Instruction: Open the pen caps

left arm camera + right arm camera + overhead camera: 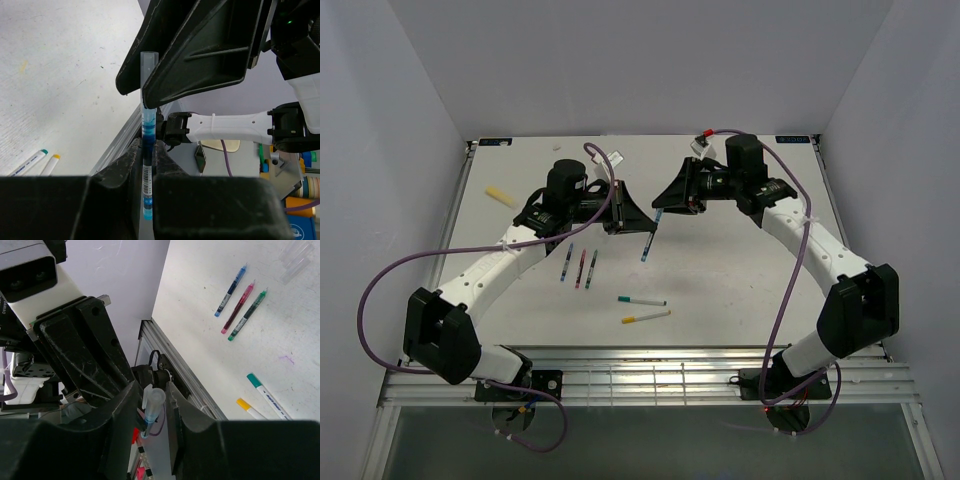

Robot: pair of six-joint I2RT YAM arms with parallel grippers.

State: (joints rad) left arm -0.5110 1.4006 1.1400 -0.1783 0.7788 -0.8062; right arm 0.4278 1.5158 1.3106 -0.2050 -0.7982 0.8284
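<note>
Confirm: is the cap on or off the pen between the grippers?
On. The clear cap sits over the end of the blue pen, no gap showing.

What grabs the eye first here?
A blue pen is held in mid-air over the middle of the table. The left fingers clamp its barrel, and the right fingers bracket its clear cap. Just left of it, three pens lie side by side on the table.
</note>
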